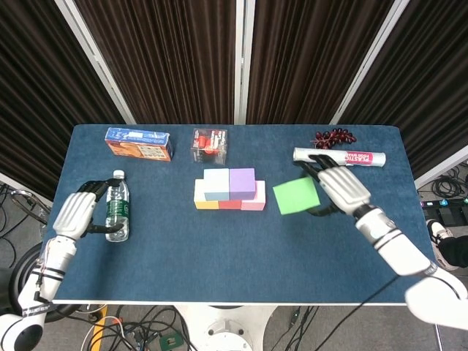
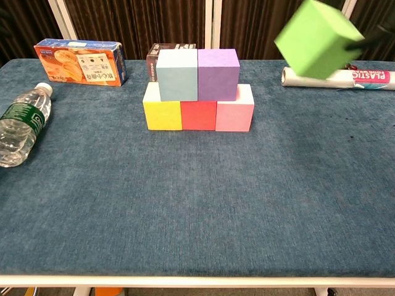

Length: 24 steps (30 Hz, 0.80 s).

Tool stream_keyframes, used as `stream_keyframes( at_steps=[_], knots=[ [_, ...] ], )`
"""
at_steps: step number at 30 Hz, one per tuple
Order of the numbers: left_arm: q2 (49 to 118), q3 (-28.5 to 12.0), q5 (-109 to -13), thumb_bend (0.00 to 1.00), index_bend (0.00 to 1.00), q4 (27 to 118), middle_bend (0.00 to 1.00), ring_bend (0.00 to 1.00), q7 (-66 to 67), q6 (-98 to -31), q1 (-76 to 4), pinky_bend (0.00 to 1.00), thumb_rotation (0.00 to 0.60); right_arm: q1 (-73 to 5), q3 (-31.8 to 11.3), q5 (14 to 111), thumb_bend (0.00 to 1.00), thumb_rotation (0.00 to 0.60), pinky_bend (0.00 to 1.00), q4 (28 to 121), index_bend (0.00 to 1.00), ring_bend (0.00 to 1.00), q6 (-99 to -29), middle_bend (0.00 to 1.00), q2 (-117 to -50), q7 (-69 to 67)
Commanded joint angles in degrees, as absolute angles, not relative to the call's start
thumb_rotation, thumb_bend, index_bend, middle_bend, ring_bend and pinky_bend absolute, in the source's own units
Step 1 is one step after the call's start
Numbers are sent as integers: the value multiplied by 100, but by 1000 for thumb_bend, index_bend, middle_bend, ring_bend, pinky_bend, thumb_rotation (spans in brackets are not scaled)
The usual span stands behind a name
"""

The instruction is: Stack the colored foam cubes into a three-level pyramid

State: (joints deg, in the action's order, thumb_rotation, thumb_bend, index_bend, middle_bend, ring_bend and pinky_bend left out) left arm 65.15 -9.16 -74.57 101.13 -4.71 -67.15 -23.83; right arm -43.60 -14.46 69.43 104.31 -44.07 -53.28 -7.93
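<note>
- The right hand (image 1: 340, 188) holds a green foam cube (image 1: 297, 197) up in the air, to the right of the stack. Its fingers wrap around the far side of the cube.
- In the chest view the green cube (image 2: 318, 39) is tilted, high above the table.
- The stack has two levels. At the bottom sit a yellow cube (image 2: 162, 111), a red cube (image 2: 199, 115) and a pink cube (image 2: 235, 111), side by side and touching.
- On top sit a light blue cube (image 2: 178, 74) and a purple cube (image 2: 218, 74), also touching.
- All the cubes look soft, with flat sides and square corners.
- The left hand (image 1: 75, 212) is held above the table, its fingers open near a clear plastic water bottle (image 1: 117, 207) that lies on its side. The bottle has a green label and a white cap.
- The table (image 2: 197, 209) has a fuzzy dark blue cloth.
- At the back are an orange box (image 1: 138, 143), a small clear box (image 1: 209, 145) with something red inside, a white roll (image 1: 338, 156) and a bunch of dark red grapes (image 1: 333, 137).
</note>
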Motion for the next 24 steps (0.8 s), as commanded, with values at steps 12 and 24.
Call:
stream_keyframes(
  at_steps=[12, 24],
  knots=[
    [6530, -949, -7371, 54, 174, 10001, 216, 185, -553, -6600, -2449, 159, 600, -7235, -1435, 2417, 159, 600, 0, 10033, 115, 0, -3947, 377, -6360, 1493],
    [6551, -945, -7373, 54, 174, 9899, 215, 185, -713, -6563, -2453, 159, 600, -8519, -964, 543, 159, 600, 0, 9671, 116, 0, -4125, 376, -6649, 2584]
  ],
)
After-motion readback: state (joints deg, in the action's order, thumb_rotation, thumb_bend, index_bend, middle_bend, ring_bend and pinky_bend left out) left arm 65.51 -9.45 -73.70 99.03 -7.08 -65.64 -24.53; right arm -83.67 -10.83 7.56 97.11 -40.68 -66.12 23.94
